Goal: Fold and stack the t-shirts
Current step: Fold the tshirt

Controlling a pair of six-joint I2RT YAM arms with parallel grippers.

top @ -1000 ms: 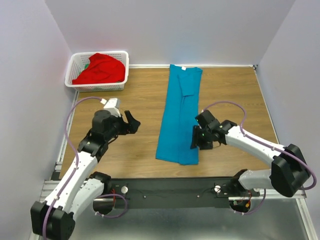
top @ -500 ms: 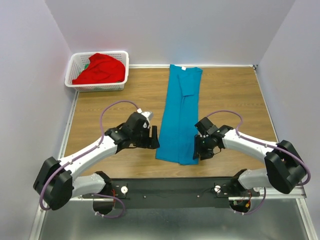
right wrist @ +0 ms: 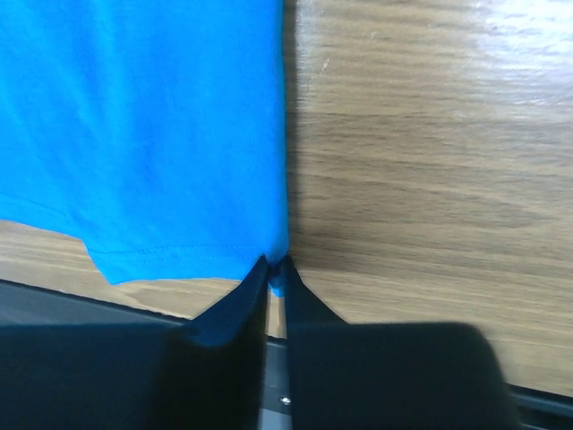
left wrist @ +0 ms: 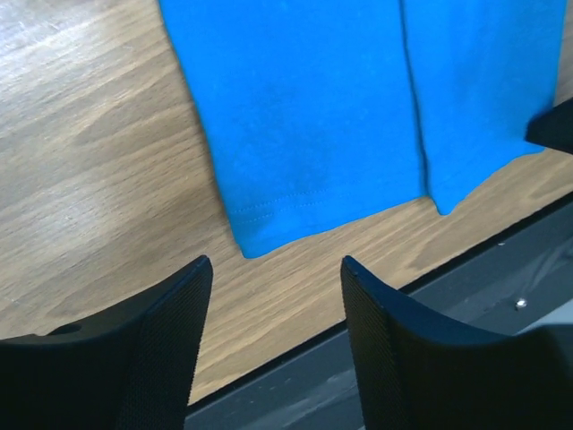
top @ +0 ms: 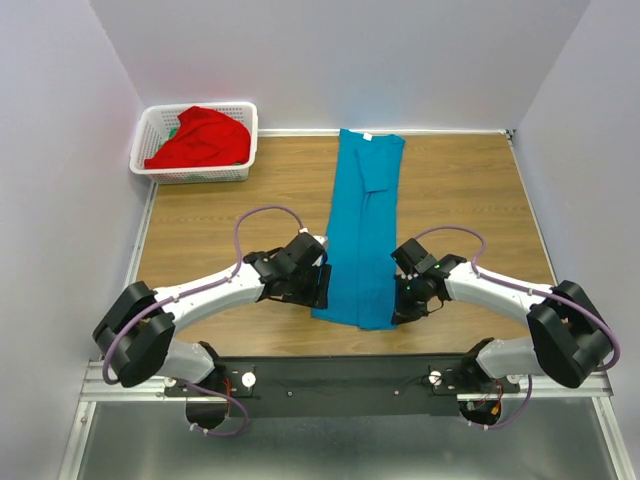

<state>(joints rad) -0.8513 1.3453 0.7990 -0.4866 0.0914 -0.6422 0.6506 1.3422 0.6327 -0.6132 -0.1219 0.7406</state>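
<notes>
Update — right gripper (right wrist: pixel 276 269) has closed down over the last second and now looks pinched on the near right hem corner of the teal t-shirt (top: pixel 362 225). The cloth sits right at its fingertips, and the rest of the folded strip runs away ahead and to its left. The wrist view is tight, so I'd call it a grip, probably a thin one.

Left gripper (left wrist: pixel 274 265) has swung in from the left side of the table (top: pixel 200 200) — jaws narrowing but still apart, nothing in them. The near left hem corner lies just ahead of its fingers, in line with the gap (no contact yet).

Red t-shirt (top: pixel 200 135) sits in the basket (top: pixel 148 135), well beyond the left gripper, untouched.

Meaning: one corner is taken, the other is pending. Once both hold, the near end can go over toward the far end. Stacking hasn't started.
</notes>
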